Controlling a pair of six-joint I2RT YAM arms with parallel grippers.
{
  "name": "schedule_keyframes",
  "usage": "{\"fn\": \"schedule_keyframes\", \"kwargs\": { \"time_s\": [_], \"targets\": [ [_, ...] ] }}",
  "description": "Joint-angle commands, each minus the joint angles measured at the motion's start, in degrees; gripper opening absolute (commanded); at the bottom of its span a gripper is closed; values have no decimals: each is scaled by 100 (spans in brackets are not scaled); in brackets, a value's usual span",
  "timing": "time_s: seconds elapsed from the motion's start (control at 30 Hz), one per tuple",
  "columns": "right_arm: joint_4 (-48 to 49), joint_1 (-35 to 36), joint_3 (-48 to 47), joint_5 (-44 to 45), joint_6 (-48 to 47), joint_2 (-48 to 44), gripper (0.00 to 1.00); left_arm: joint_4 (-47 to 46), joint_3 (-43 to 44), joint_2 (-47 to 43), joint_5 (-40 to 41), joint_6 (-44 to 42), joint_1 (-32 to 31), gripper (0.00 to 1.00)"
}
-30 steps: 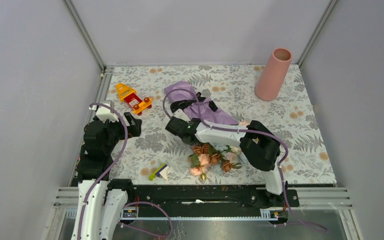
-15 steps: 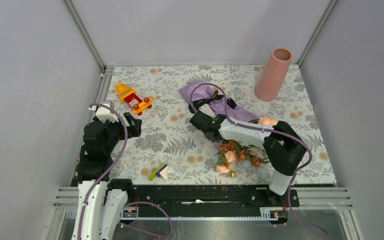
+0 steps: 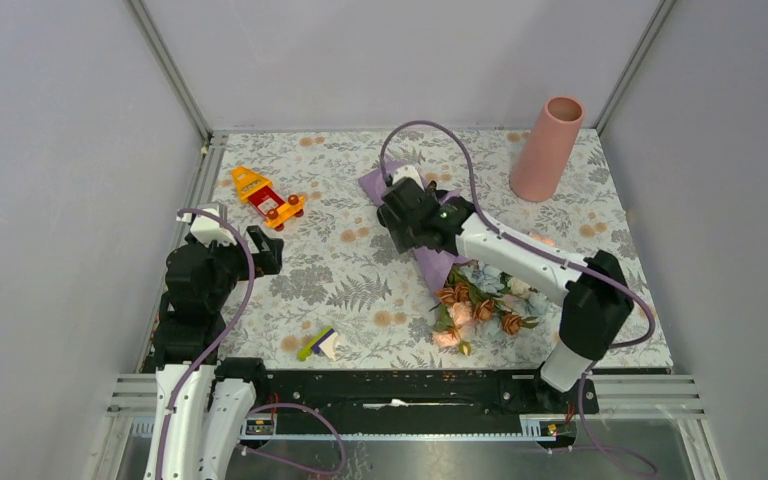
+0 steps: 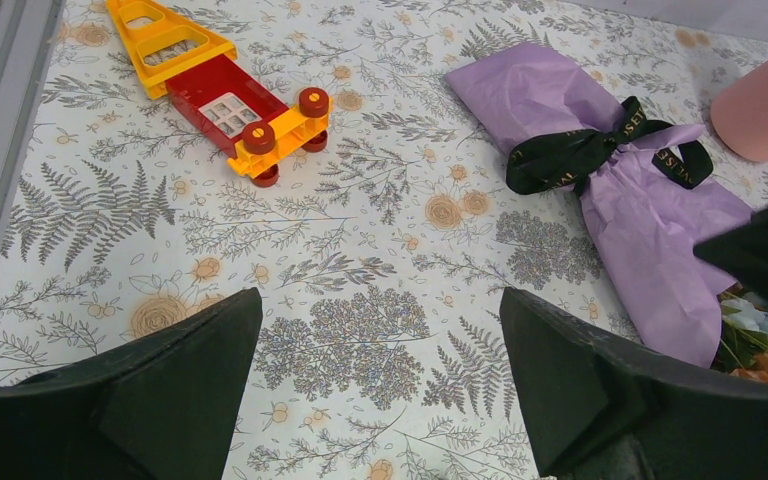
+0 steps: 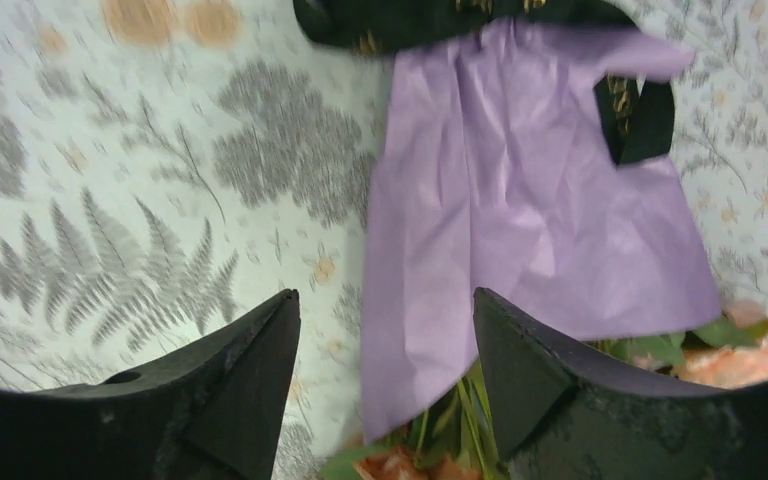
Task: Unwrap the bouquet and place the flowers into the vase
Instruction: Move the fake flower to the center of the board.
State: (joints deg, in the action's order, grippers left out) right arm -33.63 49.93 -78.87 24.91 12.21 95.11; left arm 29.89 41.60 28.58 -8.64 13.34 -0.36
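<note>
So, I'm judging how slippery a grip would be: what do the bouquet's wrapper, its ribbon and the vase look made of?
The wrapper looks like thin matte purple paper, creased and crinkled. The ribbon seems black fabric with gold lettering. The vase is smooth matte salmon; ceramic or plastic, I cannot tell.

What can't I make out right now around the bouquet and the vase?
- Black ribbon bow: covered by the right tool in the top view; cut by the top edge in the right wrist view.
- Flowers: only blurred bits at the bottom edge of the right wrist view.
- Vase: inside hidden by its own wall in the top view; cropped by the right edge in the left wrist view.
</note>
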Motion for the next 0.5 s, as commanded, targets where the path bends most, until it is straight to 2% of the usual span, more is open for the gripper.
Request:
{"fn": "schedule_keyframes", "kwargs": {
  "time_s": [0.0,0.4,0.47],
  "targets": [
    [91,-309,-934,-387,-62,612,73,-278,-11,-44,-154,-60,27,99],
    [94,-839,-3304,-579,214,2783,83,-290,-3,24,-206,-68,27,99],
    [94,-892,-3661,-853,159,3117,85,-288,-3,16,-208,-73,27,99]
  ]
}}
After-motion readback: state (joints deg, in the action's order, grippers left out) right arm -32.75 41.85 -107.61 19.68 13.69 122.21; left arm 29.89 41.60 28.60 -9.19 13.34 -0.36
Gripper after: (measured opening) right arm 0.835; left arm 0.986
